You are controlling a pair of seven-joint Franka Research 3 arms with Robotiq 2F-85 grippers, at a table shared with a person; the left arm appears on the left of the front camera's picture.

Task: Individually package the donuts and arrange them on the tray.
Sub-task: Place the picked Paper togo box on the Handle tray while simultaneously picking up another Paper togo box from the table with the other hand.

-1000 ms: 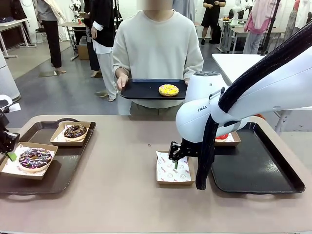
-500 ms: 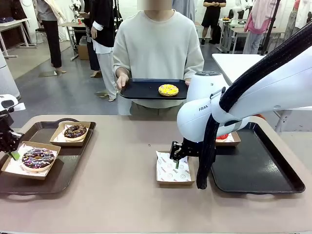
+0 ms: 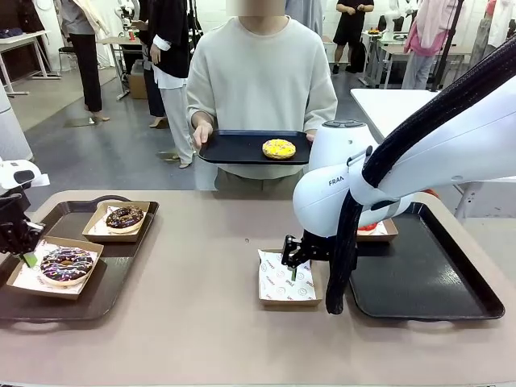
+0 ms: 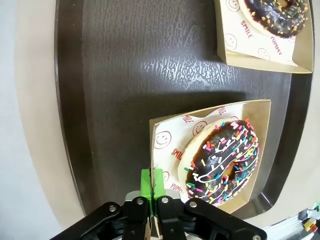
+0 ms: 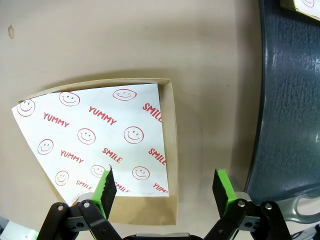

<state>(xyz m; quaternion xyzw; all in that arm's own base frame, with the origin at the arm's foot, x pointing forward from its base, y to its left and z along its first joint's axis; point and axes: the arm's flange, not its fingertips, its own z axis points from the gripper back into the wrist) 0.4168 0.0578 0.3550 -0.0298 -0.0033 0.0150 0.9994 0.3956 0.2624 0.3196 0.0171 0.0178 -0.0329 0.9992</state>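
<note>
Donuts sit in three places across the table. On the dark left tray [image 3: 105,294], the purple sprinkled donut [image 3: 66,264] lies in a paper-lined cardboard box [image 4: 260,112], and the left gripper [image 4: 151,186] is clamped shut on the left rim of that box, green pads pressed together on the edge. Behind it on the same tray, the chocolate donut [image 3: 124,217] rests in its own box, apart from the first. Near the table's middle, an empty box [image 5: 171,150] lined with smiley-print paper [image 5: 95,137] stands just beside the right tray [image 3: 427,282]; the right gripper [image 5: 165,187] hangs over it with its jaws spread wide, holding nothing. The red donut [image 3: 367,226] peeks out behind the right arm, in a box on the right tray. Across the table, a person holds a black tray [image 3: 234,149] carrying the yellow donut [image 3: 279,148].
</note>
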